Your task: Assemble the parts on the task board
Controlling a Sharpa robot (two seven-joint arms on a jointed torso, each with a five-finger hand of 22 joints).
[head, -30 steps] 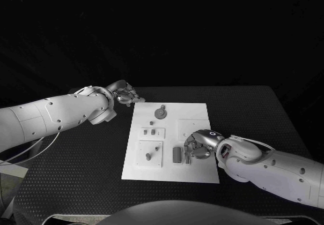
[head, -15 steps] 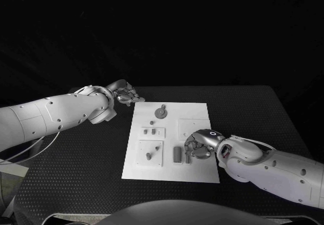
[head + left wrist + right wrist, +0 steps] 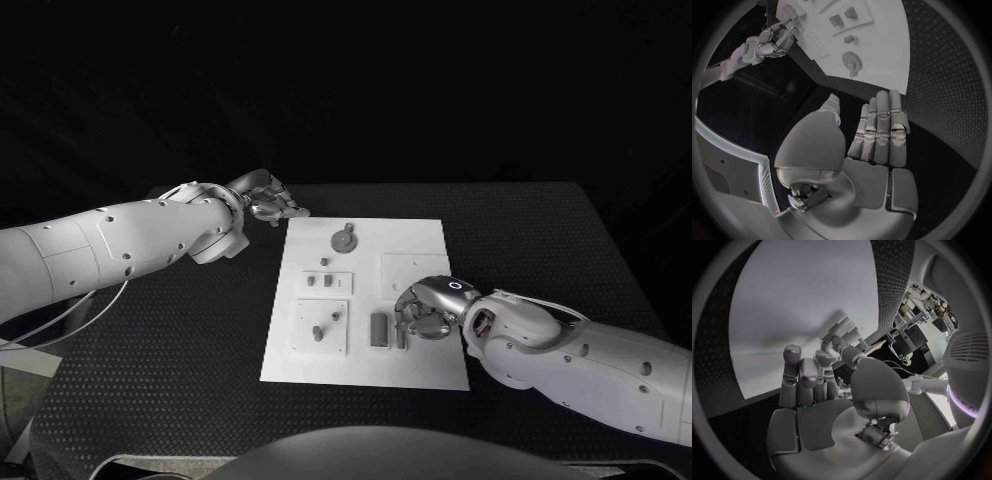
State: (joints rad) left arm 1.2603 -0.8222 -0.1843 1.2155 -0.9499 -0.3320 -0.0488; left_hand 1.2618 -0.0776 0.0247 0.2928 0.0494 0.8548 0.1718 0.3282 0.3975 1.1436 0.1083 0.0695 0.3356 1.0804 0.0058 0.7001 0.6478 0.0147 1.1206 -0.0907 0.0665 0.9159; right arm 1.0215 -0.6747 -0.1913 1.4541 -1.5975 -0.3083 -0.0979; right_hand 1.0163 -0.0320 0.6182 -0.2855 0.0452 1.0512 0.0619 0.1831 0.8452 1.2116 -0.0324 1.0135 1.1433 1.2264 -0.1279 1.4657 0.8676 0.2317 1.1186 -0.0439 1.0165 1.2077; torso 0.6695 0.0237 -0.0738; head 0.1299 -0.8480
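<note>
Comparing with half a second and a second ago: almost nothing moved; right silver many-fingered hand [image 3: 427,308] shifted only a trace, down and right, at lower right of centre in the head view, over the white rectangular task board [image 3: 418,240]

Hovering beside the dark upright oblong part [image 3: 379,330] near the board's lower middle, fingers curled downward; cannot tell whether anything is pinched, and the right wrist view gives bent fingers [image 3: 801,372] over pale board with no part visible between them

Left silver hand [image 3: 265,203] unchanged at upper left of centre, just off the board's upper left corner above the black table [image 3: 173,340], fingers [image 3: 882,122] straight and pressed together, holding nothing

Round disc-shaped part [image 3: 343,239] untouched near the board's top

Probably a pause for fine alignment; assembly looks barely advanced
</note>
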